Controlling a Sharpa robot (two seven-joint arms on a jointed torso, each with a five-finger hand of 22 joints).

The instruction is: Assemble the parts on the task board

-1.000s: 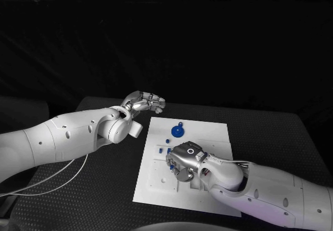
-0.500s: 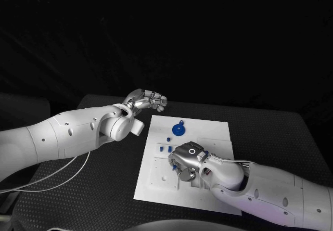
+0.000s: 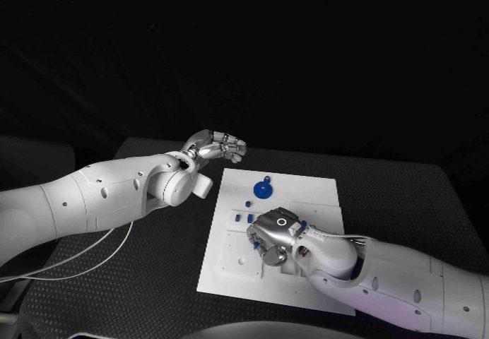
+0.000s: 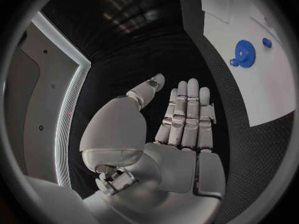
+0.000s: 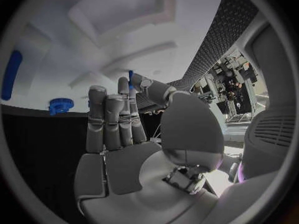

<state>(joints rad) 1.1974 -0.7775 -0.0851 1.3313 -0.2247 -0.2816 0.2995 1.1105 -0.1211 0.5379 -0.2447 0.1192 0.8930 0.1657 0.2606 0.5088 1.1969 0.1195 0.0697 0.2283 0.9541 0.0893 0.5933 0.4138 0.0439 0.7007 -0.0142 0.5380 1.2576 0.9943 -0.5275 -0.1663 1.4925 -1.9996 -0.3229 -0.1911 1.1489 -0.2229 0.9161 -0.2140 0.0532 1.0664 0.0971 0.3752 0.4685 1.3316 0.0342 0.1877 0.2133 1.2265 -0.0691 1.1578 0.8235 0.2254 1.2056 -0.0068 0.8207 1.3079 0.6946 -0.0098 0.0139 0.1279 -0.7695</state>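
The white task board (image 3: 306,198) lies in the middle of the table. A blue gear (image 3: 262,189) sits near its far edge, with small blue parts (image 3: 248,206) just nearer. My right hand (image 3: 273,236) hovers low over the board's middle. In the right wrist view a thin blue peg (image 5: 130,76) is pinched between its thumb and a fingertip, with the gear (image 5: 61,105) and a long blue part (image 5: 11,74) beyond. My left hand (image 3: 214,148) is raised past the board's far left corner and holds nothing. Its fingers (image 4: 187,114) are partly bent, and the gear (image 4: 243,52) lies off to one side.
The black textured table (image 3: 408,191) extends around the board on every side. A white cable (image 3: 92,265) trails from my left arm over the table's left part. The board (image 4: 249,74) has several recesses and holes.
My right hand has shifted only slightly over the board's middle. My left hand stays where it was.
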